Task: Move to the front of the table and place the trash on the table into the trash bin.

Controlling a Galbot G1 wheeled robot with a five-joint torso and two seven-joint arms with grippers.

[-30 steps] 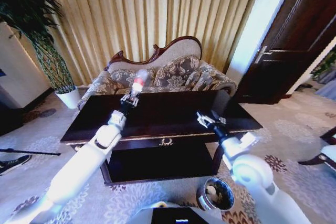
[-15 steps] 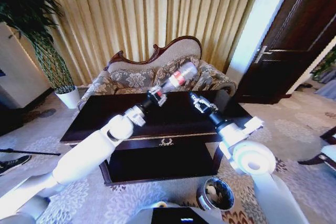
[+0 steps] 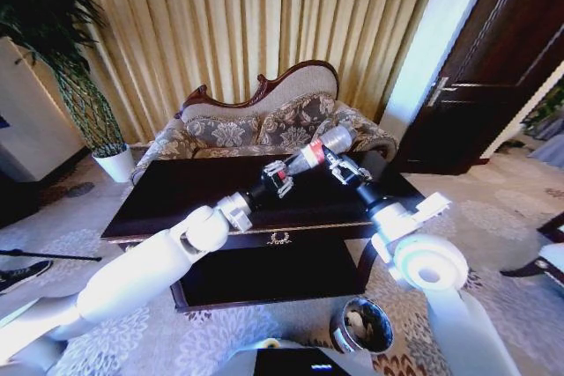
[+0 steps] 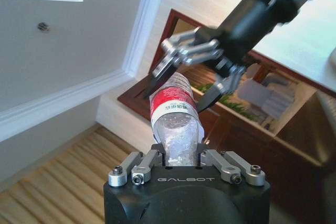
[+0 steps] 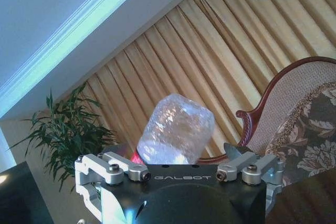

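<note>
The trash in hand is a clear plastic bottle [image 3: 319, 149] with a red-white label, held level above the dark-brown table [image 3: 176, 193]. My left gripper [image 3: 280, 173] is shut on its cap end. In the left wrist view the bottle [image 4: 175, 114] sticks out from the left gripper [image 4: 177, 153], and my right gripper [image 4: 181, 80] straddles its far end with its fingers spread. The right wrist view shows the bottle's clear base [image 5: 176, 129] between the open fingers of the right gripper [image 5: 177, 155]. The round dark trash bin [image 3: 363, 325] stands on the carpet at the table's right front, with pale paper wads inside.
A carved floral sofa [image 3: 282, 121] stands behind the table. A white plant pot [image 3: 115, 163] with a tall plant is at the left. A dark door [image 3: 485, 68] is at the right. Patterned carpet lies around the table and bin.
My left arm swung the bottle from pointing toward the sofa at the left to level at the right. My right gripper rose from the table's front edge and came up to the bottle's far end.
</note>
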